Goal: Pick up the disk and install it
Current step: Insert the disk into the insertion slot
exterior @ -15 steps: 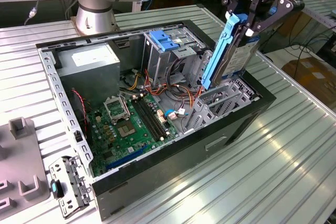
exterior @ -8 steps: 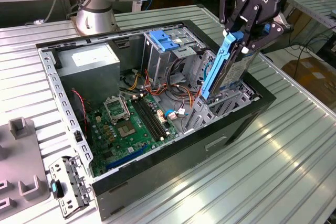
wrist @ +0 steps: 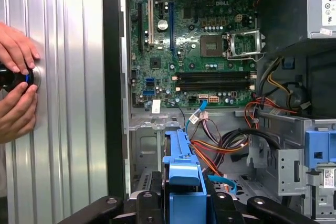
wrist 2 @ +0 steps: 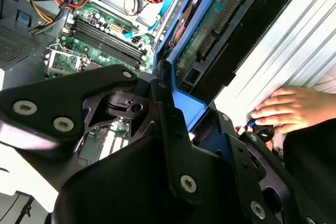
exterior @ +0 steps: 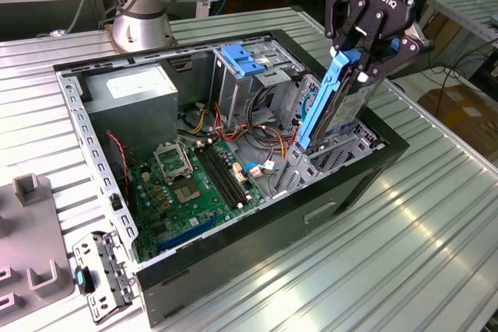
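1. While the end effector point(exterior: 364, 58) clamps its upper edge, the disk point(exterior: 325, 110) stands tilted, lower end at the drive bay point(exterior: 346, 149) of the open computer case point(exterior: 233, 250).
2. Beside that bay lies the green circuit board point(exterior: 194, 184).
3. Outside the case, 2 hands point(wrist: 16, 48) rest on the ribbed tabletop point(exterior: 405, 254).

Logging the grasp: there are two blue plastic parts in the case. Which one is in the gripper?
The blue-railed disk, tilted steeply at the exterior view's right, clamped in the gripper. The blue bracket sits free atop the metal cage.
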Robot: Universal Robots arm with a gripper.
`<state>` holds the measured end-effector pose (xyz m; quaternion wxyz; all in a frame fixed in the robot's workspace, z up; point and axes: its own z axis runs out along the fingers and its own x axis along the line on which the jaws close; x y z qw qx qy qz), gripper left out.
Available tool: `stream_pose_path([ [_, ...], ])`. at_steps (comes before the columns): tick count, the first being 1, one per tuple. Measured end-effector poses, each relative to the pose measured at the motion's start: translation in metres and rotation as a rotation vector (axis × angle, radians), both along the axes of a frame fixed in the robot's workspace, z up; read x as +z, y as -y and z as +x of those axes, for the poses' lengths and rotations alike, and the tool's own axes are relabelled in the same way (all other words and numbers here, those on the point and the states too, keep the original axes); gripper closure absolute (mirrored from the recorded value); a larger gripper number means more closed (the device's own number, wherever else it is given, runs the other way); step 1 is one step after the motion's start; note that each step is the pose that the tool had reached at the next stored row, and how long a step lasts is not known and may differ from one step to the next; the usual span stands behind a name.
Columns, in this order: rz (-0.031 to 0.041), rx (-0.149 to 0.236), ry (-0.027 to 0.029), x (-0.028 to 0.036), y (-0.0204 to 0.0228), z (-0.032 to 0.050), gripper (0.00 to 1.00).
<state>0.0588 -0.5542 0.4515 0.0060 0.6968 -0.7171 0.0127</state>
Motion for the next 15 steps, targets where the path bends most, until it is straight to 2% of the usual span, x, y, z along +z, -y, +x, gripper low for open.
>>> stream_pose_path([
  [15,0.0000,0.000,-0.0009,-0.0095,0.0014,0.0019,0.63],
])
